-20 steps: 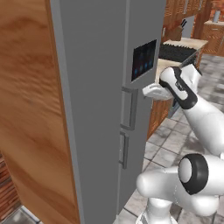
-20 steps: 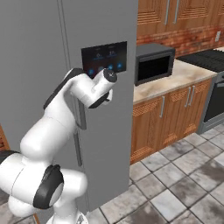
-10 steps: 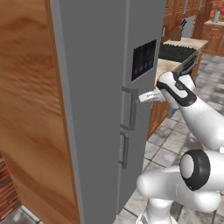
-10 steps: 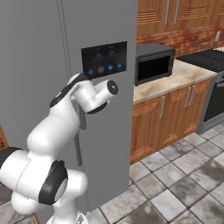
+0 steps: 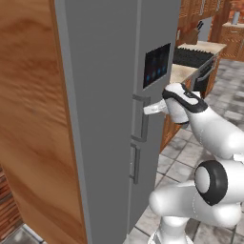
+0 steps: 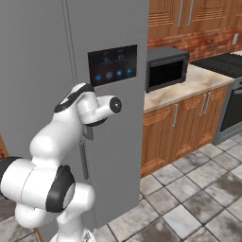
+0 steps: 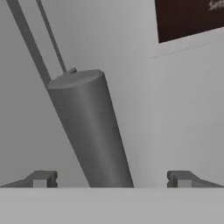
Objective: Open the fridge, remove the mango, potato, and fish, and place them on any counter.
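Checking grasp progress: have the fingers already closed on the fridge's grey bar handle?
No. In the hand view the fingers stand wide apart either side of the grey bar handle, with gaps visible.

Open hand (image 7: 111, 178) astride fridge handle (image 7: 92, 131)

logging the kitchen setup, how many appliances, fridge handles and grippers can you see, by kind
fridge: 1
microwave: 1
stove: 1
fridge door handles, upper one and lower one: 2
gripper, open around the upper handle: 1
total: 6
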Robot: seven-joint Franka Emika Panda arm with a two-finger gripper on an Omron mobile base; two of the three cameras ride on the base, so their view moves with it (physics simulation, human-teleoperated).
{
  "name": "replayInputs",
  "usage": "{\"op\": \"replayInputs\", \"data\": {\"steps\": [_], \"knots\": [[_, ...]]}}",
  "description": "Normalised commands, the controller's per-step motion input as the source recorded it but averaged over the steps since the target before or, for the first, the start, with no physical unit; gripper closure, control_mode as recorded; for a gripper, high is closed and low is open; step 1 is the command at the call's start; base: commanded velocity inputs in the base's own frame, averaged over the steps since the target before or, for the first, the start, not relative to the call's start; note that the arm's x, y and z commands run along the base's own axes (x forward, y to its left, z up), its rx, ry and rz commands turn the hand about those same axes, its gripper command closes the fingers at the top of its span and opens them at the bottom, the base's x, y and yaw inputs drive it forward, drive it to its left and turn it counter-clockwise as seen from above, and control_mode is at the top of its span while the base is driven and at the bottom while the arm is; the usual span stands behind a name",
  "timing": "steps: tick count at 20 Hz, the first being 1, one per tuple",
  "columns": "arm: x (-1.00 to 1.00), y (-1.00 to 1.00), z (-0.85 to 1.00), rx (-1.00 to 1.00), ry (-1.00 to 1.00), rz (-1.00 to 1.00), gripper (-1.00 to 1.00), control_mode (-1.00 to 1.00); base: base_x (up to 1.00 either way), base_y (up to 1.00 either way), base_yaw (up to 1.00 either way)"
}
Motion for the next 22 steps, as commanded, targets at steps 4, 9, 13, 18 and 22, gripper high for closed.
{"op": "replayInputs", "data": {"steps": [4, 9, 13, 18, 22], "knots": [[0.62, 0.0, -0.17, 0.06, -0.14, 0.01, -1.0, -1.0, 0.0, 0.0, 0.0], [0.3, 0.13, -0.24, 0.04, -0.14, 0.01, -1.0, -1.0, 0.0, 0.0, 0.0], [0.02, 0.34, -0.15, 0.0, -0.12, 0.0, 1.0, -1.0, 0.0, 0.0, 0.0], [0.0, -0.26, 0.01, 0.01, -0.1, 0.0, 1.0, -1.0, 0.0, 0.0, 0.0], [-0.01, -0.88, 0.11, 0.04, -0.01, 0.0, 1.0, -1.0, 0.0, 0.0, 0.0]]}}
